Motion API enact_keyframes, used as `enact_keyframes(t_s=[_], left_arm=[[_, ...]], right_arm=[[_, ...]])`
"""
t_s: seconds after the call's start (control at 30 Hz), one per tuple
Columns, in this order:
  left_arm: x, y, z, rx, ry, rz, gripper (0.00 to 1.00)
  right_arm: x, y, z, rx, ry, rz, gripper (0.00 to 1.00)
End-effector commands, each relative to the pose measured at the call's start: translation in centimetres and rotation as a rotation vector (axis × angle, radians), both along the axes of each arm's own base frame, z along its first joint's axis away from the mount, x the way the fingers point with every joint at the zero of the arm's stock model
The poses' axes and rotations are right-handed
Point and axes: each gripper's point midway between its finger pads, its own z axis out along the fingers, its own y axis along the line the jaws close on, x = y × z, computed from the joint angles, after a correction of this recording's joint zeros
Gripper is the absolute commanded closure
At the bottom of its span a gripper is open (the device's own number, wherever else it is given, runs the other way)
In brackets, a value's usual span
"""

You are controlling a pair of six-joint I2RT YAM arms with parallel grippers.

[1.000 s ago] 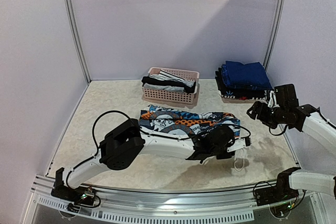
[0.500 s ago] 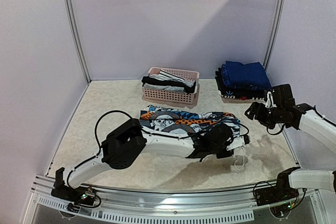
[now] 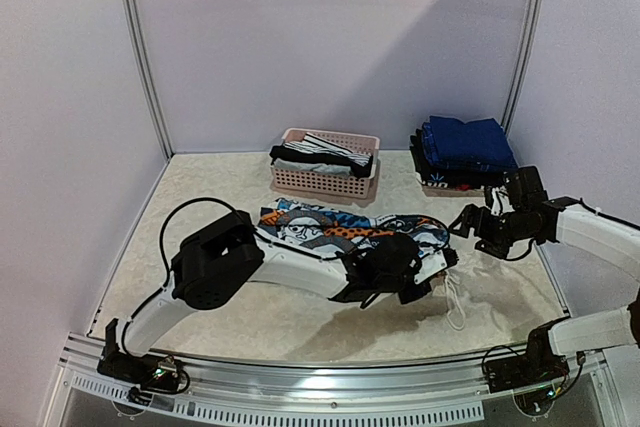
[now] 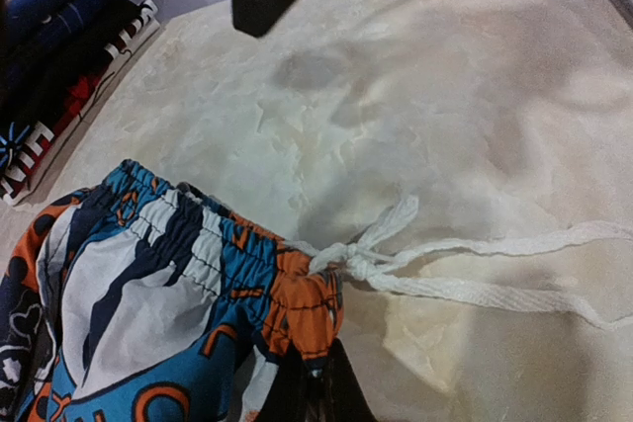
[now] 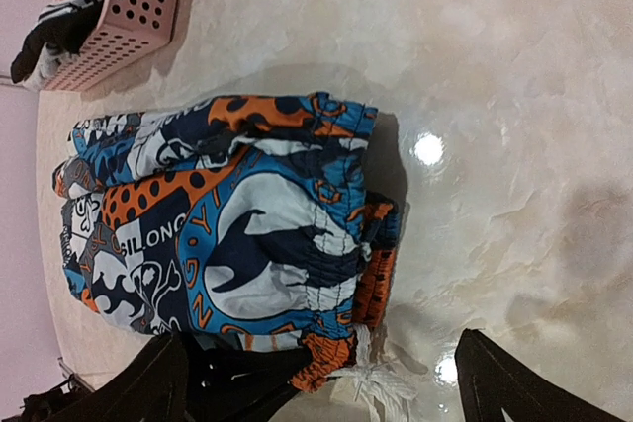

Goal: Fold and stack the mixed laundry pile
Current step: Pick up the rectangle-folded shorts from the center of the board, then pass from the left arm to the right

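Lying on the marbled tabletop, the patterned shorts show orange, blue, black and white, with cartoon faces and lettering across the cloth and a gathered elastic waistband at the end nearest both grippers. The left gripper is clenched on the orange corner of that waistband, its dark fingers closed together on the fabric edge at the bottom of its wrist view. A white drawstring, knotted just beside the pinched corner, trails away from the left gripper over bare tabletop. The right gripper hangs above the waistband end with its jaws spread wide, touching nothing; the shorts fill the space below and ahead of it. Beyond the shorts from the left gripper sits a pink slatted basket holding black-and-white striped pieces. Farther back than the right gripper, by the rear wall, a folded stack topped with navy cloth rests apart from the shorts.
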Motion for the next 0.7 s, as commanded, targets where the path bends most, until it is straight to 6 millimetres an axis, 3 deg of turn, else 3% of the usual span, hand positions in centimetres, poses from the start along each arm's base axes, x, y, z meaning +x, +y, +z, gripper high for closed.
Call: enact_keyframes(t_s=[0.0,0.3,0.67], left_arm=[[1.1,0.5,4.0,-0.128,0.028,0.023,1.00],[0.4,2.1,5.3,-0.183,0.031,0.022,1.00],[0.0,2.5,6.1,-0.209,0.037,0.015,1.00]], right_arm=[[-1.1,1.9,-1.1,0.118,0.064,0.050,0.07],[-1.5,3.6,-3.8,0.229,0.144,0.075,0.17],[-1.5,4.9,-5.7,0.318,0.199,0.083,0.24]])
